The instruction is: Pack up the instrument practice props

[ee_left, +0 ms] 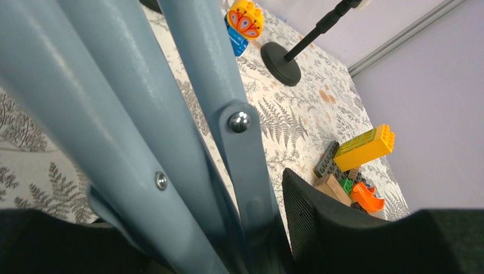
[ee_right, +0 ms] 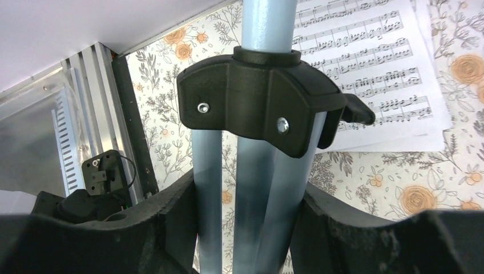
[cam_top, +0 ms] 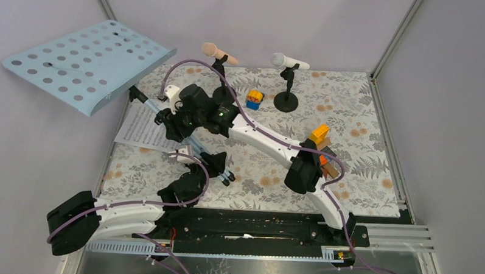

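Clamping tripod legs [ee_right: 251, 171], right claw [ee_right: 248, 222], pole [ee_right: 268, 23] cropped

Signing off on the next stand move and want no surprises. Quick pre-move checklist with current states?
1. Right gripper shut on stand tubes below black collar: ok.
2. Left gripper clamped on legs: ok.
3. Music rack within the table: not ok, it overhangs the left edge.
4. Pink microphone clear of right arm: not ok, its holder stands just behind the wrist.
5. Sheet-music pages free: cannot tell, they lie under the stand.
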`<state>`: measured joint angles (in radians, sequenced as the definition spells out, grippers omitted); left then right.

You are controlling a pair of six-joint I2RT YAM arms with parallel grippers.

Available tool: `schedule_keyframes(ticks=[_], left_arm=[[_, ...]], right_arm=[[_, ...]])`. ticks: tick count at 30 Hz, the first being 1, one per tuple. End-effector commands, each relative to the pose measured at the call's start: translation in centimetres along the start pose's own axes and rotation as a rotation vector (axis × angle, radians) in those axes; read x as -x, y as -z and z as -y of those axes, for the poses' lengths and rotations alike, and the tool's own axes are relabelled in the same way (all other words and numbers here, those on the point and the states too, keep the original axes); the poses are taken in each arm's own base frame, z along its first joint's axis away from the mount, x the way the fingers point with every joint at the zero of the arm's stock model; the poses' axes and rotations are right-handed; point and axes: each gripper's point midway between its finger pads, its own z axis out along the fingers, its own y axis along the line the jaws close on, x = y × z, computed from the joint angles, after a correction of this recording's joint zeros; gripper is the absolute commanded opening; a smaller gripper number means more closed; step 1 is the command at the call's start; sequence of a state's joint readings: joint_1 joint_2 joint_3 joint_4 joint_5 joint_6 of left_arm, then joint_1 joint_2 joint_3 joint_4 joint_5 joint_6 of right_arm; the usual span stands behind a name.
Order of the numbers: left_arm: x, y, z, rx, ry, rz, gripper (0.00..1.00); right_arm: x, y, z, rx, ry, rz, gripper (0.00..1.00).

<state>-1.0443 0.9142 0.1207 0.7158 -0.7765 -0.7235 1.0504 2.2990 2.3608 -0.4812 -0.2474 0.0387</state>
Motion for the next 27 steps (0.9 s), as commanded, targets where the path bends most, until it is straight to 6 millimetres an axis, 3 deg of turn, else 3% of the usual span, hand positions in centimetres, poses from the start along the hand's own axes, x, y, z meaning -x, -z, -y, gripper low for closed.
schedule_keyframes(ticks=[1,7,13,21,27], left_arm=[[0.2,0.7,1.9,-0.105,-0.137,-0.019,0.00],[-2.0,1.2,0.4,-0.091,-0.121,-0.082,0.00],[-3.7,1.5,0.5,-0.122,-0.108,-0.144,0.00],[-8.5,2.6,-0.6,-0.130,-0.062,-0.318,0.00],[-9.8,3.4,-2.0,-0.086,-0.015,-0.375,0.00]], right_arm=[[2.5,-2.4,2.5,-0.044,0.116,0.145,0.00],[-1.3,-4.6,5.4,-0.125,0.113,0.086,0.00],[-4.8,-5.7,10.0,-0.271,0.061,0.022,0.00],[-7.4,-4.5,15.9,-0.596,0.064,-0.020,0.00],[-9.1,-3.5,19.0,-0.771,0.076,-0.055,0.00]])
